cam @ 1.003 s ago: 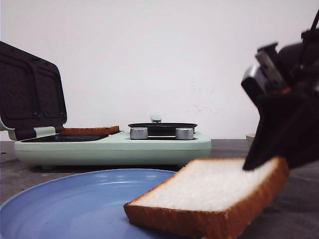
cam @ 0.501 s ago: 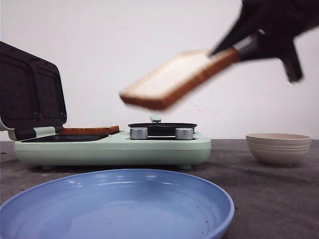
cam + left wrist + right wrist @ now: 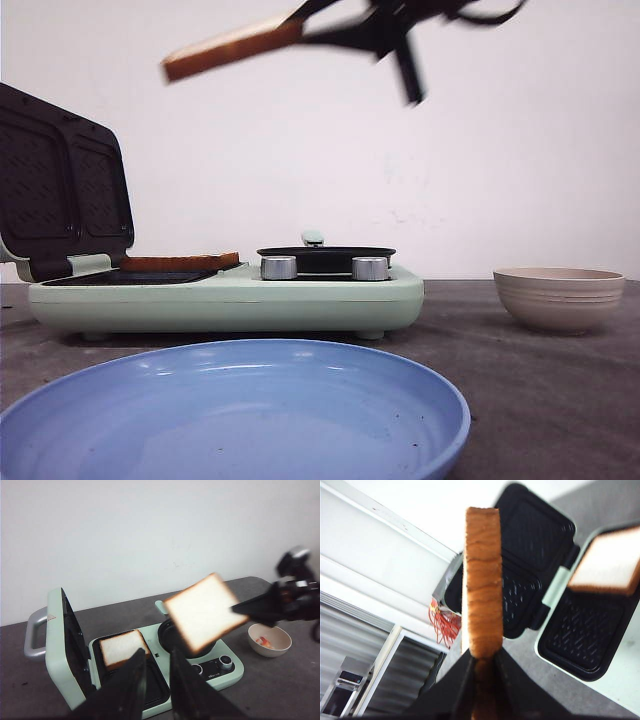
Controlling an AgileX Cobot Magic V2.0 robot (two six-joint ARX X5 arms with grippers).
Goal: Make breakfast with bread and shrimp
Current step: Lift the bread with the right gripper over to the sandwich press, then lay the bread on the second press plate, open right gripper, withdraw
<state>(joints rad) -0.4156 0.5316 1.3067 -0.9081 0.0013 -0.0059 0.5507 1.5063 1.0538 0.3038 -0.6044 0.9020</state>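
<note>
One slice of bread (image 3: 230, 47) hangs high in the air above the mint-green sandwich maker (image 3: 230, 295), tilted, with my right gripper (image 3: 300, 25) shut on its crust edge. The right wrist view shows that slice edge-on (image 3: 482, 580) between the fingers. A second bread slice (image 3: 122, 648) lies flat on the maker's left hot plate. The shrimp (image 3: 263, 641) lie as small orange-pink pieces in the beige bowl (image 3: 272, 647). My left gripper (image 3: 156, 655) hovers on the near side of the maker, open, with nothing between its fingers.
The maker's black lid (image 3: 60, 190) stands open at the left. A small black pan (image 3: 325, 255) sits on its right half behind two knobs. A blue plate (image 3: 230, 410) fills the foreground. The ribbed bowl (image 3: 558, 298) stands at the right on the grey table.
My right gripper has lifted the bread slice off the blue plate and carried it up and to the left, over the sandwich maker. The plate now holds nothing.
</note>
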